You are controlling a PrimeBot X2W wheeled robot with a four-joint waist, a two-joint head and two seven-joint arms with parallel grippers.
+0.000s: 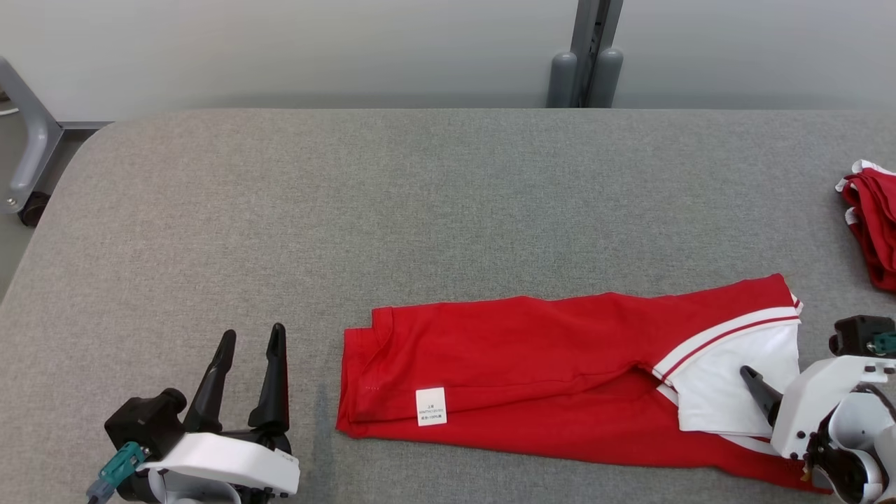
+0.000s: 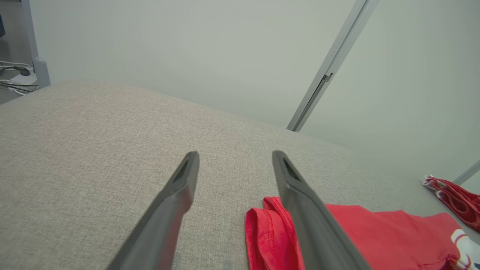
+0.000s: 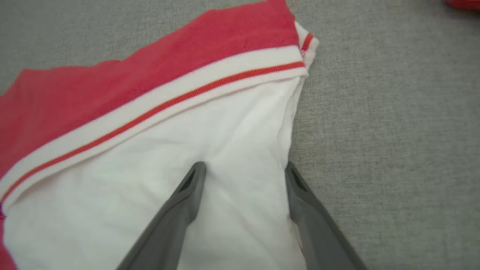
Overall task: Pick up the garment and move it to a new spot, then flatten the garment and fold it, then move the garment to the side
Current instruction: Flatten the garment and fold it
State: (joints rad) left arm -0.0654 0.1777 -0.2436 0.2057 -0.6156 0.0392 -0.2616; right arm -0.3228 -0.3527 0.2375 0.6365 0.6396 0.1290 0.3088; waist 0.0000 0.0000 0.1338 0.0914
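Garment (image 1: 532, 364), a red top folded lengthwise into a long band, lies flat along the near side of the grey padded table (image 1: 350, 210), right of centre, with its white striped sleeve (image 1: 735, 371) at the right end. A second red bundle (image 1: 875, 231) sits well apart at the table's far right edge. Left gripper (image 1: 253, 332) rests just beside the band's left end, its 2 fingers spread wide and holding nothing. Right gripper (image 3: 244, 167) stands over the white sleeve, jaws also wide, 1 finger above the cloth and 1 at its edge, nothing pinched. The thin knit looks light, limp and apt to sag or unfold, so pinching every layer at both ends seems safest. A small white label (image 1: 430, 406) shows near the left end.
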